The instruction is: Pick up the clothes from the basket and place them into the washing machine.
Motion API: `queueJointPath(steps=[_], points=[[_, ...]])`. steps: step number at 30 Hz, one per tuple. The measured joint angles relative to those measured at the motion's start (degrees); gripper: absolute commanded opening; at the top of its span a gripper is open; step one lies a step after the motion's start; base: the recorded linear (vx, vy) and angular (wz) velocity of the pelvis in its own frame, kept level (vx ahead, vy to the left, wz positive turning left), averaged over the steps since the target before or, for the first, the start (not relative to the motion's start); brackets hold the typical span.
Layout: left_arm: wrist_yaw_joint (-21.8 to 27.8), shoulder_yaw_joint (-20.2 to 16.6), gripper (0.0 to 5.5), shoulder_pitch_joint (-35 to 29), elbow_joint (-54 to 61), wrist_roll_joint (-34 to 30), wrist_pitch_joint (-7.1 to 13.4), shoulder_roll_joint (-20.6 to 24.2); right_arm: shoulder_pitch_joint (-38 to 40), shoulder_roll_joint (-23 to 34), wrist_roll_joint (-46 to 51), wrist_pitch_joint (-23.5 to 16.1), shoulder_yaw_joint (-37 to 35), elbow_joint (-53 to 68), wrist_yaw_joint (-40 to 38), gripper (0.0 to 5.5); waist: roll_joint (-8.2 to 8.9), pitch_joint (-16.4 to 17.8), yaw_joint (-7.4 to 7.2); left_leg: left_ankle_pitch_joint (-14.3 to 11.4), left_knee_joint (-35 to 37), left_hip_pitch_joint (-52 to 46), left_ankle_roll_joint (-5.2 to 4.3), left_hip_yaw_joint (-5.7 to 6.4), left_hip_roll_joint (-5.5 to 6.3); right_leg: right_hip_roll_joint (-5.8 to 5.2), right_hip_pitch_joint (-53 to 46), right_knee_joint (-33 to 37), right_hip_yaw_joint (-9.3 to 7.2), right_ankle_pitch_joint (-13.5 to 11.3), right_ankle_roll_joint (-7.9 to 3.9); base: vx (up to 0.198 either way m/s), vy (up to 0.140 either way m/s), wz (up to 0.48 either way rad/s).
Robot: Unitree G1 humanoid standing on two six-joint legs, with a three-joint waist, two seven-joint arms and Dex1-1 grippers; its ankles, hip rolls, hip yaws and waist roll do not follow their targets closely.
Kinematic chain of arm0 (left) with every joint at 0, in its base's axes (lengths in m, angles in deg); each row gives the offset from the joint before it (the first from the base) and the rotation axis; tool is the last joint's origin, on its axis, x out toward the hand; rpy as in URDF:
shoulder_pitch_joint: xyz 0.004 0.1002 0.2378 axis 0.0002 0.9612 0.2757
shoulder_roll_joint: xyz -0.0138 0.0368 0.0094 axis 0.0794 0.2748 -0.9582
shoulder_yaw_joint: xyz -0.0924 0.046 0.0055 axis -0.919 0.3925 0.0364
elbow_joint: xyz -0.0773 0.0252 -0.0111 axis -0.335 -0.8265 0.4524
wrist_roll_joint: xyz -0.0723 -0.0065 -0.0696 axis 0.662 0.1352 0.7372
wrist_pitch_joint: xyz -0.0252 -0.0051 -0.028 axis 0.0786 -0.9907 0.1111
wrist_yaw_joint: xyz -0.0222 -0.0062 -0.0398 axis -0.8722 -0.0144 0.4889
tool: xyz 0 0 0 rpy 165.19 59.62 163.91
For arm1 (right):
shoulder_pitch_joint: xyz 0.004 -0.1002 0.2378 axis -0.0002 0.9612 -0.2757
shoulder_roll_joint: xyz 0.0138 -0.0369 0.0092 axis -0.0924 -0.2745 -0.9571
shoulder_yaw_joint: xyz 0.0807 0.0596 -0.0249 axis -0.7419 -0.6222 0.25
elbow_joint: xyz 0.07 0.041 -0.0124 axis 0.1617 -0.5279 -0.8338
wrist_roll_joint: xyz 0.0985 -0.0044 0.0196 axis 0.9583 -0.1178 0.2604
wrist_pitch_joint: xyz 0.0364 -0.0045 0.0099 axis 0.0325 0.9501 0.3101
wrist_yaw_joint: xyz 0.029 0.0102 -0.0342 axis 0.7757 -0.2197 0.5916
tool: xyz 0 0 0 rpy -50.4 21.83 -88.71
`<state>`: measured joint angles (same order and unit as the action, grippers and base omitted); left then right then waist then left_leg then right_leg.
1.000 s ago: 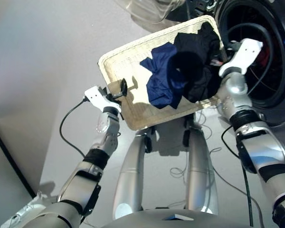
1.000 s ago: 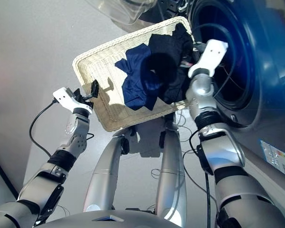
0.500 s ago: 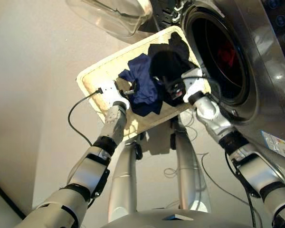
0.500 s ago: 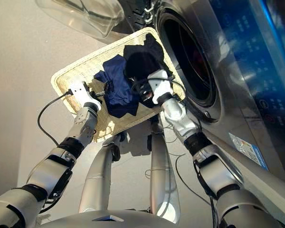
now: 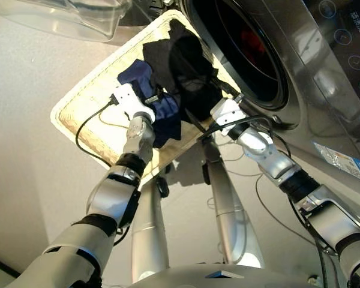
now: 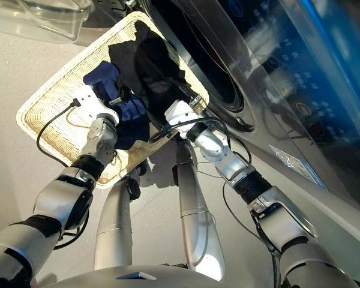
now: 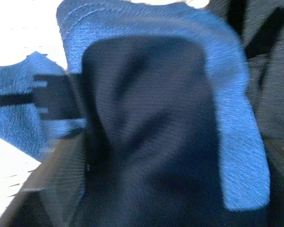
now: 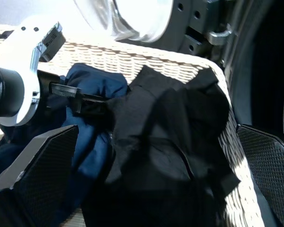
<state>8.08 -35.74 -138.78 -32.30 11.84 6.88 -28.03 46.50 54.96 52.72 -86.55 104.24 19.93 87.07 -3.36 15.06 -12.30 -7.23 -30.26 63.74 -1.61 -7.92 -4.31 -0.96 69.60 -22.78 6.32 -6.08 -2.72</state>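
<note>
Left end effector presses into the navy garment in the basket; grip indiscernible. Right end effector gapes over the black garment.

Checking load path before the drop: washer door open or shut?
Open. The drum hole of the washing machine is uncovered, and the clear-glass door is swung out past the far side of the basket.

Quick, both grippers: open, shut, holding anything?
Left gripper: down on the navy garment in the basket; cannot tell whether it is gripping.
Right gripper: open, empty, over the black garment.
</note>
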Motion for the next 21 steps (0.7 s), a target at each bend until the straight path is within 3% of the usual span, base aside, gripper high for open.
queueJointPath(steps=[7,11,13,19,21], points=[[-0.5,-0.1,0.0,0.1,0.1,1.8,0.1,-0.4,0.4,-0.4,0.1,0.0,-0.4,-0.8,-0.7,5.5,0.01,0.0,0.06,0.1,0.5,-0.8,-0.06,0.31,0.11,-0.18,-0.7,-0.2,-0.43,-0.3,0.4,0.0,0.0,0.0],[0.2,0.0,0.0,2.9,4.6,4.1,0.2,-0.8,0.6,-1.1,-0.3,0.0,-0.1,-4.9,-1.6,5.5,0.02,0.0,0.28,2.0,4.6,-5.0,-0.11,0.95,1.61,-2.29,-3.6,0.2,-2.67,0.7,0.77,-0.029,-0.025,0.156],[0.7,0.3,0.0,4.9,8.8,5.5,0.6,-1.3,0.7,-0.7,-1.9,0.0,0.1,-7.0,-2.1,5.5,0.07,0.0,2.01,3.3,7.4,-7.5,-0.55,1.39,1.85,-2.81,-5.4,0.3,-3.63,0.5,1.44,-0.115,-0.079,0.255],[2.8,1.7,0.0,11.8,21.6,10.3,2.8,-2.2,-1.1,-1.3,-12.3,0.1,2.9,-13.8,-3.9,5.5,0.08,0.0,4.23,8.2,17.2,-16.3,-1.44,3.31,2.68,-4.29,-11.6,2.1,-6.8,1.0,2.06,0.003,-0.063,0.256],[3.2,3.4,0.0,14.2,27.4,11.3,3.7,-2.3,-1.2,-1.2,-15.6,0.2,3.8,-14.2,-4.2,5.5,0.07,0.0,4.92,9.5,20.0,-19.1,-1.39,3.41,2.8,-4.83,-13.6,2.2,-7.81,1.6,2.41,0.01,-0.047,0.222]])
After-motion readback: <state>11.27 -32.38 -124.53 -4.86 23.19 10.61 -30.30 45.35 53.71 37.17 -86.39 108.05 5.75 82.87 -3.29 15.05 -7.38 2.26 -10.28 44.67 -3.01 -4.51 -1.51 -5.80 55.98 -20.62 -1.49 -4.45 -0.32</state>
